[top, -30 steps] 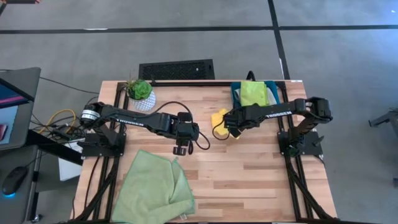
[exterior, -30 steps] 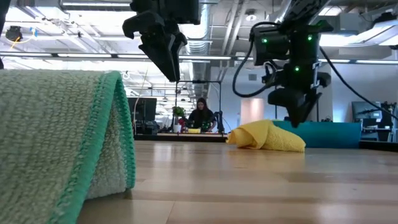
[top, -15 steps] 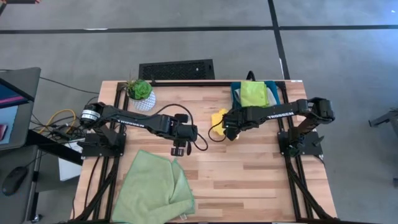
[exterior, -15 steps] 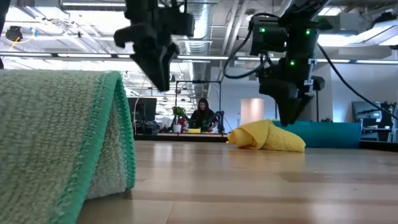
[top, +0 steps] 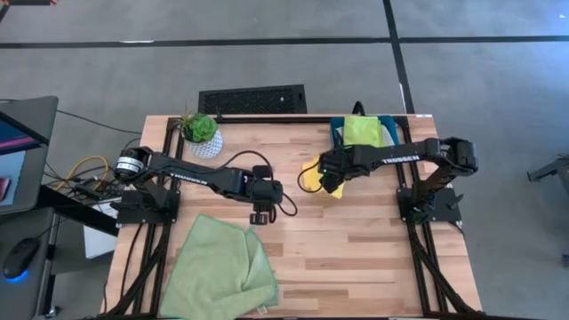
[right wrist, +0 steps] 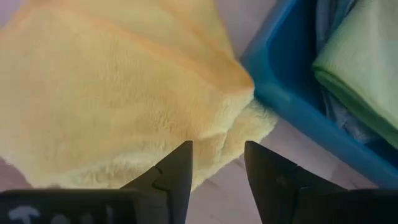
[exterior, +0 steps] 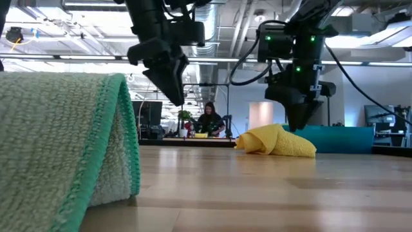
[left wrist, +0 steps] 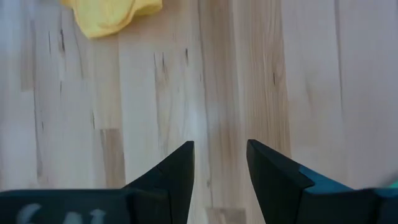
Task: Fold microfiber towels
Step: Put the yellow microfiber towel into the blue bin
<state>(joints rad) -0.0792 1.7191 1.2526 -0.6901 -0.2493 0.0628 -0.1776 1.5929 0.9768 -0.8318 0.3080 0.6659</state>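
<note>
Filling the near left of the low view is the pale green towel [exterior: 61,148], folded over with its darker green hem standing up; from above it lies crumpled at the lower left of the table [top: 356,249]. Just past its upper right corner the left claw [top: 259,216] hangs over bare wood, fingers spread with a clear gap and nothing between them, and in the low view it points down well above the table top. Its wrist view shows only planks below and a scrap of yellow cloth at the upper left of the frame.

Further back, right of centre, the yellow towel [top: 311,172] sits in a soft heap on the table, right beside the teal tray [top: 336,133]. The right claw [top: 327,184] is down over the heap's right end, fingers parted and straddling the yellow pile; they are not pinching it. The wrist view puts both fingertips [right wrist: 180,163] right at the cloth's folded edge.

Inside the tray rests the lime green towel [top: 363,133]. At the table's far left corner stands a potted plant [top: 200,132]. Beyond the table, a person [exterior: 208,119] sits deep in the room.
</note>
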